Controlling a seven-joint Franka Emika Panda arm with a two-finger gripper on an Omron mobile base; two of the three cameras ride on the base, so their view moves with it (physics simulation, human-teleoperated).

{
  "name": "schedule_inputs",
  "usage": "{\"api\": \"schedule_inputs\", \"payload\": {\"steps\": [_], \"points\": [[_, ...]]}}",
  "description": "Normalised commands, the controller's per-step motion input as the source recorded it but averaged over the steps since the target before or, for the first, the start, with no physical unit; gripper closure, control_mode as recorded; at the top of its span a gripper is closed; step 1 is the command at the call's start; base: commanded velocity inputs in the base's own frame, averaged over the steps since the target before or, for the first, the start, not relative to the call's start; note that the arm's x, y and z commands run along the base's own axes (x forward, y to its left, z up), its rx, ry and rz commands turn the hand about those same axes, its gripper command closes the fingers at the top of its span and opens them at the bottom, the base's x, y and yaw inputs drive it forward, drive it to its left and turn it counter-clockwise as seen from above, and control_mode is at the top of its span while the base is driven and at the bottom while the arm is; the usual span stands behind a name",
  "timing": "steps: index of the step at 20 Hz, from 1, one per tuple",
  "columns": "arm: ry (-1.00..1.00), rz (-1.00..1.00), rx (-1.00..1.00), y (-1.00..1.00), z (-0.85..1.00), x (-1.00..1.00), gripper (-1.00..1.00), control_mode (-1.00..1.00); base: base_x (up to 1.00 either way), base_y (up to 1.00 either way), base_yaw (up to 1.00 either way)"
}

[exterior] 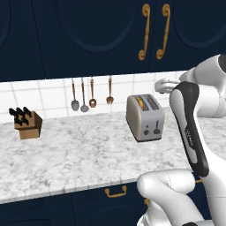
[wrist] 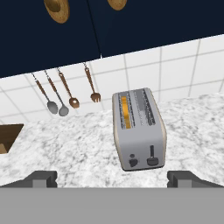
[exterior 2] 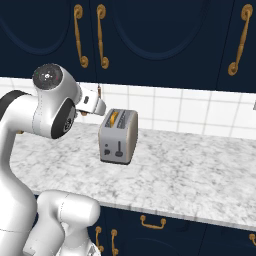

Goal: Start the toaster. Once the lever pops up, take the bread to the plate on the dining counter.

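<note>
Arm raised, elbow bent; gripper point(wrist: 112, 178) wide open (fingers point(wrist: 43, 178) far apart), empty.

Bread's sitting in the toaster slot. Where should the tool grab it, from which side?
Grip the bread by its top edge, coming straight down from above. It stands on edge in the left slot of the toaster, faces walled in, so probably only once raised. The tool is open.

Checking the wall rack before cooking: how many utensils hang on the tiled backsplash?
4, in a row left of the toaster: spoon, spoon, small ladle, fork. More may hang behind the arm.
</note>
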Motion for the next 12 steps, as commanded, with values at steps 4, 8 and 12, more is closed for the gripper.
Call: {"api": "schedule_inputs", "payload": {"steps": [4,8,12], "points": [[0.0,0.0,0.0,0.0,0.0,0.0,-1.0,-1.0,0.0,0.0,0.0],[0.0,0.0,0.0,0.0,0.0,0.0,-1.0,-1.0,0.0,0.0,0.0],[0.0,0.0,0.0,0.0,0.0,0.0,-1.0,-1.0,0.0,0.0,0.0]]}}
